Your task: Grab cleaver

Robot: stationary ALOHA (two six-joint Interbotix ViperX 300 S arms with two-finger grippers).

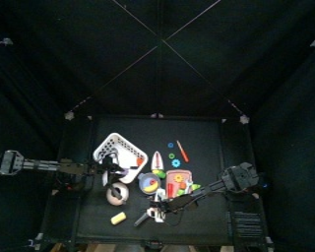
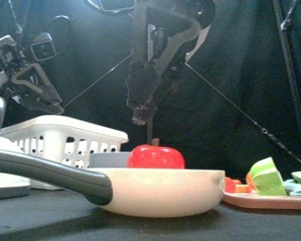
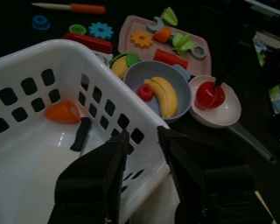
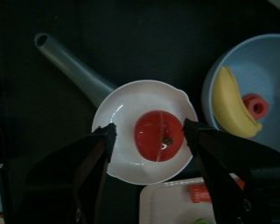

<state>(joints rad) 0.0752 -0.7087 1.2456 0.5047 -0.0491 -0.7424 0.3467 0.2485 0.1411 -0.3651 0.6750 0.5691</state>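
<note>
Plainly, the likeliest slip starts at the far left: the white basket (image 3: 38, 70) on the worktop (image 1: 207, 138) holds what I take to be the cleaver (image 3: 66, 114), a whitish blade with a black handle lying flat on the basket floor. The left fingers (image 3: 108, 166) are spread wide and hover above the basket's near rim, empty. The cleaver sits ahead of them and off to 1 side, down inside the walls, not between them. A straight descent from here would probably catch the rim or tip the light basket. A flat blade could also skid away if the 2 fingers close on it crookedly.

Further right stand a blue bowl (image 3: 136, 83) with a banana (image 3: 164, 92) and a cream pan (image 4: 119, 105) holding a red fruit (image 4: 157, 136). The right fingers (image 4: 95, 149) hang spread above that pan, gripping nothing and well apart from the cleaver.
</note>
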